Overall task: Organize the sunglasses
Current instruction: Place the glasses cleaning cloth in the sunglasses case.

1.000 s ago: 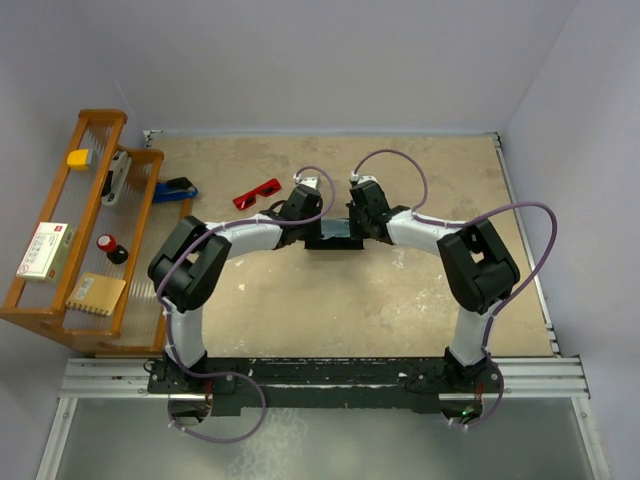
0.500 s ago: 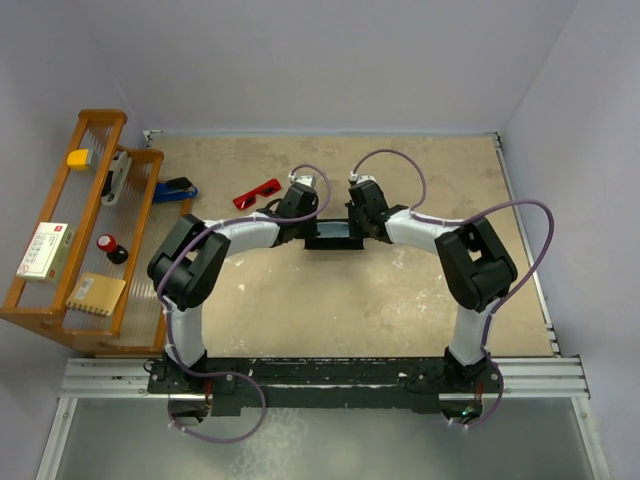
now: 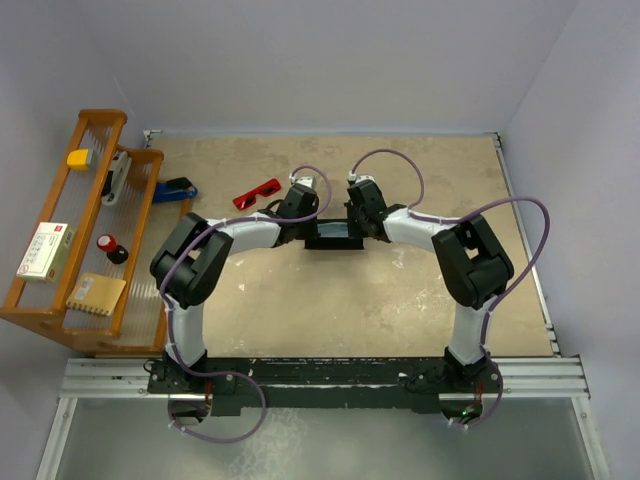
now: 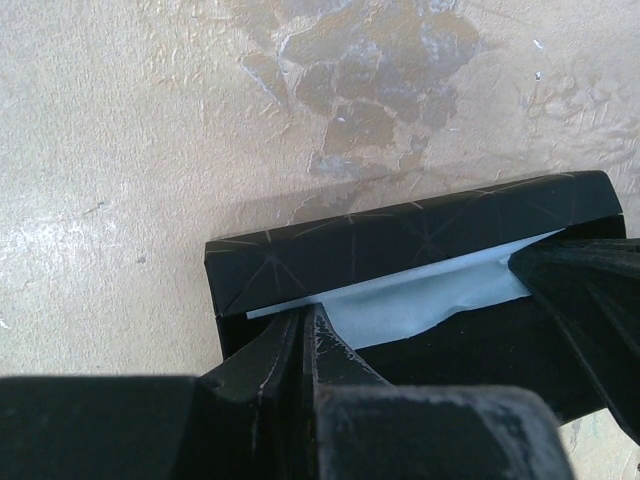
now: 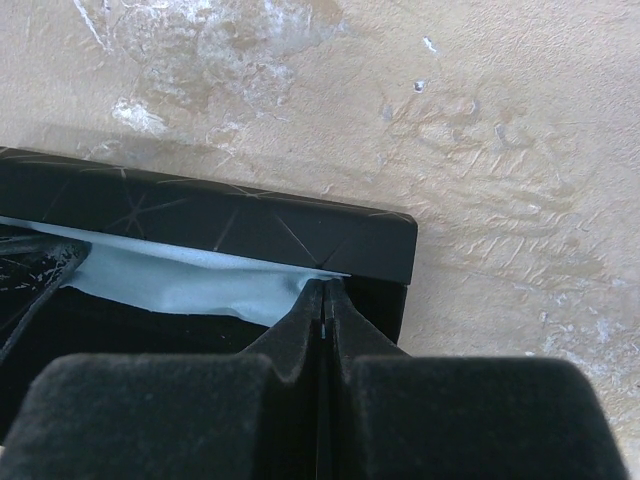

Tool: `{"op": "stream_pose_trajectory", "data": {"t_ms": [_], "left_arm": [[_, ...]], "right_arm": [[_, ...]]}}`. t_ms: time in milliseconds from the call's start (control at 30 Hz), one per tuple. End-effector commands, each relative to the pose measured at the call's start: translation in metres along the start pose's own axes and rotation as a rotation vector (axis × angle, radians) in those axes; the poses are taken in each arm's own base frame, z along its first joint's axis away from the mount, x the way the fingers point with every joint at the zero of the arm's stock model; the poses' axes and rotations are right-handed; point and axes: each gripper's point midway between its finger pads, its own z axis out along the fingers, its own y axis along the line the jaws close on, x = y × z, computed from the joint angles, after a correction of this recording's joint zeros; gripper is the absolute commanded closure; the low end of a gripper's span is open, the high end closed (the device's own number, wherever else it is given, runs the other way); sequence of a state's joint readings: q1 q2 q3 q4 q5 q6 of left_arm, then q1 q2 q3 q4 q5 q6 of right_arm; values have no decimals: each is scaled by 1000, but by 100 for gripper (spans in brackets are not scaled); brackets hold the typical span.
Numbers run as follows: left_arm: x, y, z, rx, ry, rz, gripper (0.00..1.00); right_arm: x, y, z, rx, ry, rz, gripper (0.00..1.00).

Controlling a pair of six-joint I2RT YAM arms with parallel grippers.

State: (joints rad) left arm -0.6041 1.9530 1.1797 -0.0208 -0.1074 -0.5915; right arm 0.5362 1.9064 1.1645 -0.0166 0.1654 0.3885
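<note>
The red sunglasses (image 3: 257, 193) lie on the table, to the far left of the left gripper and untouched. An open black oblong case (image 3: 335, 236) lies at mid-table with a light blue cloth (image 4: 420, 295) inside it. My left gripper (image 4: 308, 312) is at the case's left end, shut on the cloth's left corner. My right gripper (image 5: 325, 285) is at the case's right end (image 5: 380, 250), shut on the cloth's (image 5: 170, 280) right corner, with a sliver of blue between the fingers. In the top view the left gripper (image 3: 305, 228) and right gripper (image 3: 362, 228) flank the case.
A wooden rack (image 3: 70, 240) stands at the left with a yellow block, a white box and other small items. A blue and black object (image 3: 175, 189) lies on the table beside it. Walls close the table at the back and right.
Both wrists have shifted slightly toward the back of the table. The case and the sunglasses have not moved.
</note>
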Motion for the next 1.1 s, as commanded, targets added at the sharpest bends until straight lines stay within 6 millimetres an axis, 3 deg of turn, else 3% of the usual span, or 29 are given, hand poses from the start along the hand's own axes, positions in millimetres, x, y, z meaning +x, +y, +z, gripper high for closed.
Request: {"op": "stream_pose_trajectory", "data": {"t_ms": [0, 400, 767, 1067], "left_arm": [[-14, -7, 5, 24, -35, -26, 100], [-17, -9, 8, 23, -30, -28, 100], [-21, -5, -4, 0, -35, -20, 100], [-35, -4, -20, -19, -71, -11, 92]], "right_arm": [[-23, 2, -4, -1, -54, 2, 100], [-23, 2, -4, 2, -55, 3, 100], [-24, 0, -8, 7, -66, 4, 100], [-34, 1, -14, 3, -101, 4, 85]]}}
